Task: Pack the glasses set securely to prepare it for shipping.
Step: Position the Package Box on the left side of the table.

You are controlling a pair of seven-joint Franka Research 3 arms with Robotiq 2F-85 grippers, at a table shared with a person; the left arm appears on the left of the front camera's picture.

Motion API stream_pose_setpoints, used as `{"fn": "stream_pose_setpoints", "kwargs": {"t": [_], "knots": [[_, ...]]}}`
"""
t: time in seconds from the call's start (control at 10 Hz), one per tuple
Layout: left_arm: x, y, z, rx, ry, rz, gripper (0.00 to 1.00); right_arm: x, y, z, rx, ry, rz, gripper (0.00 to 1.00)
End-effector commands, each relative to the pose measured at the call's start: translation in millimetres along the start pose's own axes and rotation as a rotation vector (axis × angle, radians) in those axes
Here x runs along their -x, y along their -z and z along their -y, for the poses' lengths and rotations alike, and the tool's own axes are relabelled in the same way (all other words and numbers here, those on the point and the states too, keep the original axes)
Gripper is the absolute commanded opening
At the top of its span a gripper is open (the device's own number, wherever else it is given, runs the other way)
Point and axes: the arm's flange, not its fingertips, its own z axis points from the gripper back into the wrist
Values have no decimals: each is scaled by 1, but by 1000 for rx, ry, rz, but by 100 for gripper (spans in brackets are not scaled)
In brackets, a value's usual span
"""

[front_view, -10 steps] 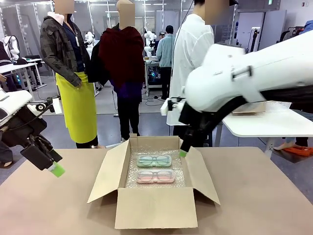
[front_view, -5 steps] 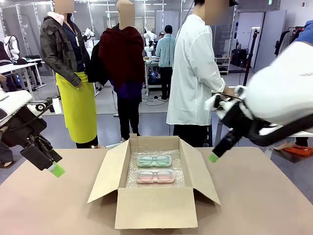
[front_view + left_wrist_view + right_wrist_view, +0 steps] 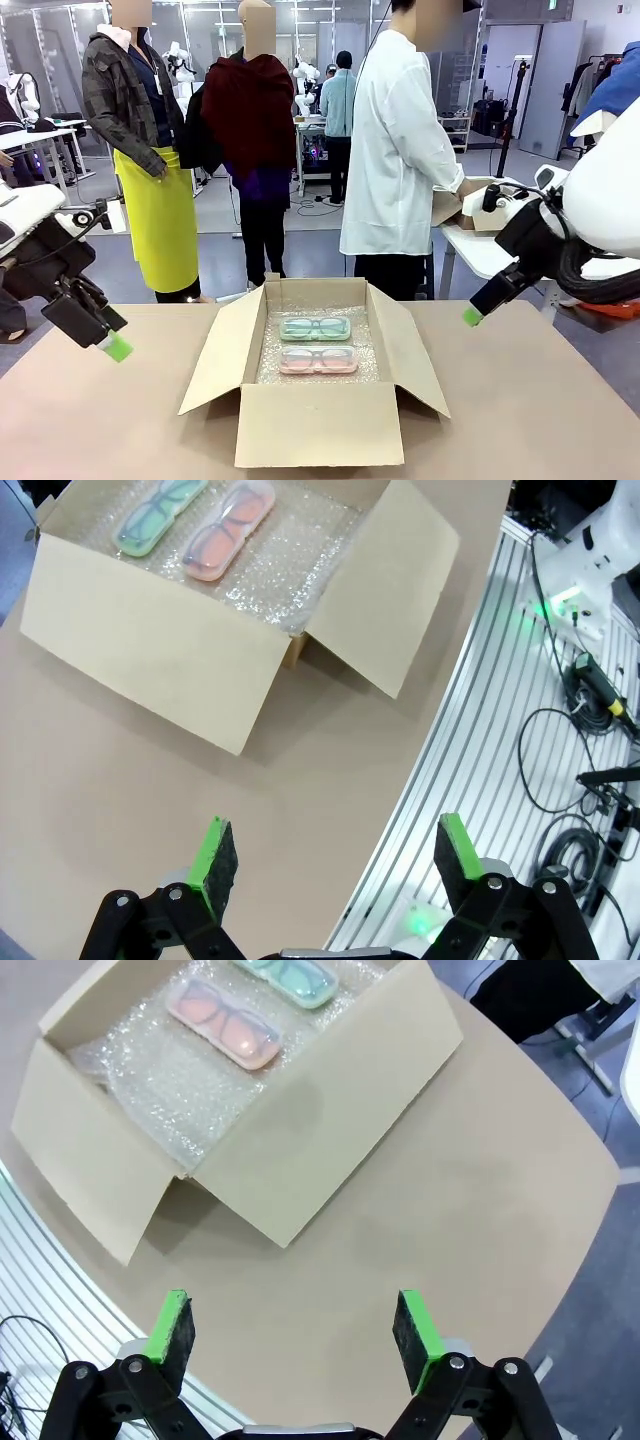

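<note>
hovering my left hand (image 3: 113, 347) at nine o'clock, right hand (image 3: 472, 316) at three, both released — box (image 3: 320, 425) flaps unobstructed, glasses set (image 3: 315, 328) cushioned inside.

The cardboard box (image 3: 320, 425) is hiding the front of its bubble wrap (image 3: 268, 355) behind its near wall. The right wrist view's top edge is cutting off the mint-green case (image 3: 290, 976). The left arm (image 3: 40, 265) and right arm (image 3: 600, 190) are running off the front view's sides.

Arms (image 3: 615, 190) white, rounded shells, black cables (image 3: 575, 275) at wrists; left gripper (image 3: 115, 347), right gripper (image 3: 472, 316) black, green rectangular pads (image 3: 215, 855)
</note>
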Motion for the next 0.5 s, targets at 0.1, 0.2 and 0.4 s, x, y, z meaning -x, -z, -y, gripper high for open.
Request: {"fn": "stream_pose_setpoints", "kwargs": {"t": [0.1,0.2,0.4], "knots": [[1,-2,0,27,17,13,100,0,-4,-1,-7,-2,13,100],[1,-2,0,27,17,13,100,0,-4,-1,-7,-2,13,100],[1,-2,0,27,17,13,100,0,-4,-1,-7,-2,13,100]]}}
